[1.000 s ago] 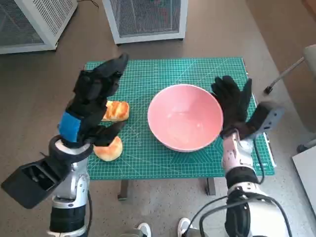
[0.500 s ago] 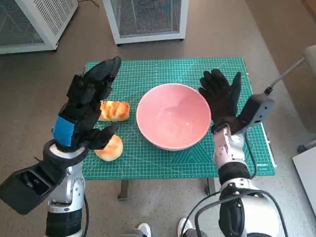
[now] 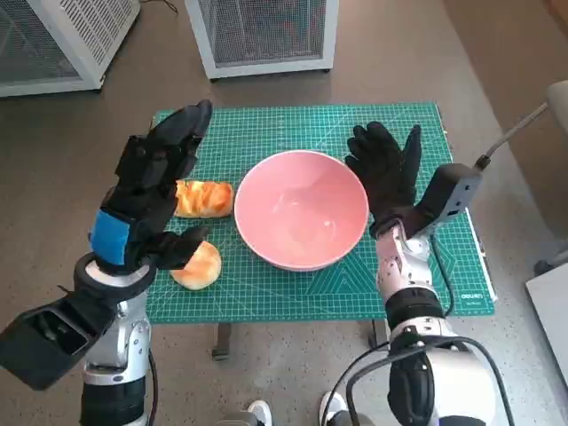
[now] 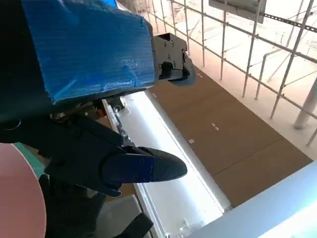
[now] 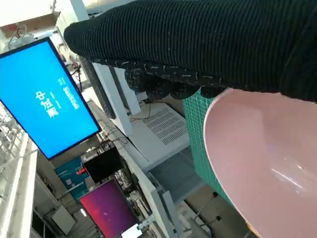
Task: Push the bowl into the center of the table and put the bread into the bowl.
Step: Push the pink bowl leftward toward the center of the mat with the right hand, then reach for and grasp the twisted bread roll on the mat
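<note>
Your right hand (image 3: 383,173), fingers spread, touches the pink bowl (image 3: 301,209); left hand (image 3: 153,191) hovers empty above the bread (image 3: 202,199).

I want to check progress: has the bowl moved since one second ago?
Yes. The bowl has slid left along the mat, nearer the bread.

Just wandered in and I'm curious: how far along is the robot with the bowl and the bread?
The pink bowl already sits about mid-mat on the green cutting mat. The gloved right hand is flat at its rim, pushing. Left to do: both bread pieces lie outside the bowl, and the left hand hovers above them, holding nothing.
</note>
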